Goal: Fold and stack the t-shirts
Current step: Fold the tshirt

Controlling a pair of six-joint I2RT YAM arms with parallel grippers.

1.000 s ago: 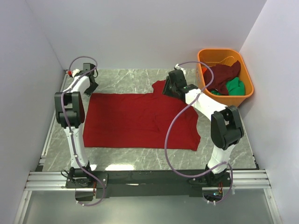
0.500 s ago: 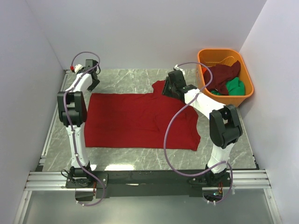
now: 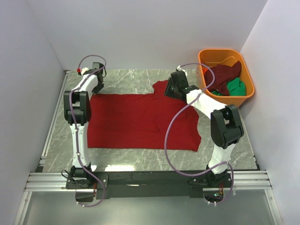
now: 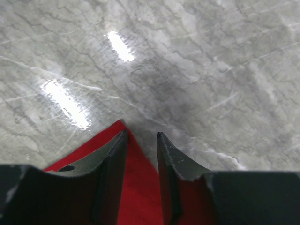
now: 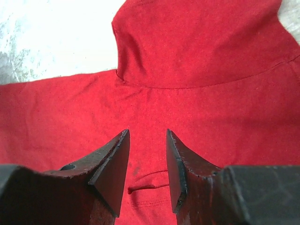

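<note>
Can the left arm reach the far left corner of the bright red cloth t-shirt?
Probably yes: the left pincer hovers at that corner of the red t-shirt, jaws apart, nothing between.

This is a robotics lab test cell rather than a home. Plain white panels (image 3: 140, 33) box in a marble-patterned worktop (image 3: 136, 79) on three sides. Two white-and-black robot arms, the left arm (image 3: 77, 108) and the right arm (image 3: 225, 126), are bolted to an aluminium frame rail (image 3: 47, 180) at the near edge, with purple cables (image 3: 171, 140) looping loose (exposed wiring, lab-fashion). The red t-shirt (image 3: 136, 122) and the orange plastic tub (image 3: 225, 50) of clothes are household items.
</note>
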